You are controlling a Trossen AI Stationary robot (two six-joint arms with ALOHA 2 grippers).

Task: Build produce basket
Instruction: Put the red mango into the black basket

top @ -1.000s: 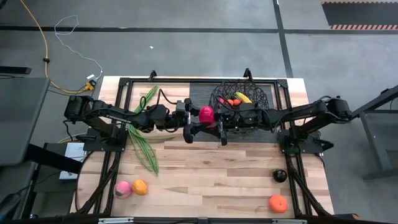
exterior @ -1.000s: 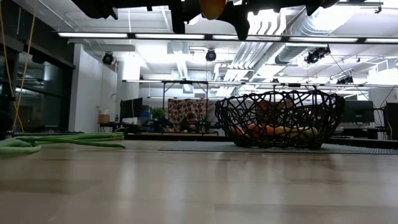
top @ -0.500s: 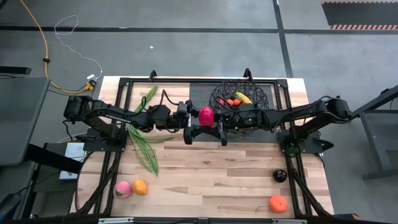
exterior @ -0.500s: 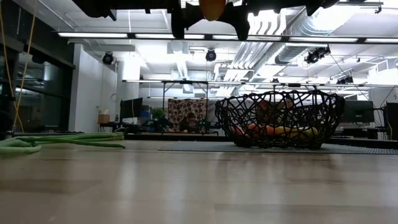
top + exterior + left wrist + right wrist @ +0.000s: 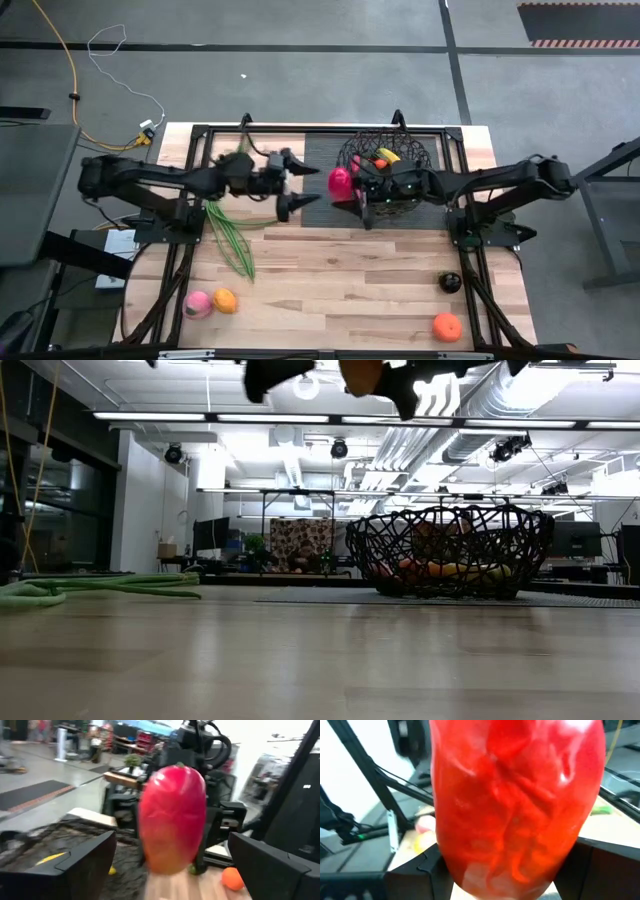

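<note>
Two arms up in high view: right gripper (image 5: 352, 192) clamps the mango (image 5: 340, 182) just beside the basket (image 5: 385, 160) rim, left gripper (image 5: 297, 183) spread wide, empty, apart from it; left wrist view: mango (image 5: 172, 817) clear of open fingers (image 5: 75, 865); right wrist view: mango (image 5: 517, 805) pinched.

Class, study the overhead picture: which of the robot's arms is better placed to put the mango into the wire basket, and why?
The right. The right gripper is shut on the mango just beside the basket. The left gripper is open, empty, and farther from the basket.
</note>
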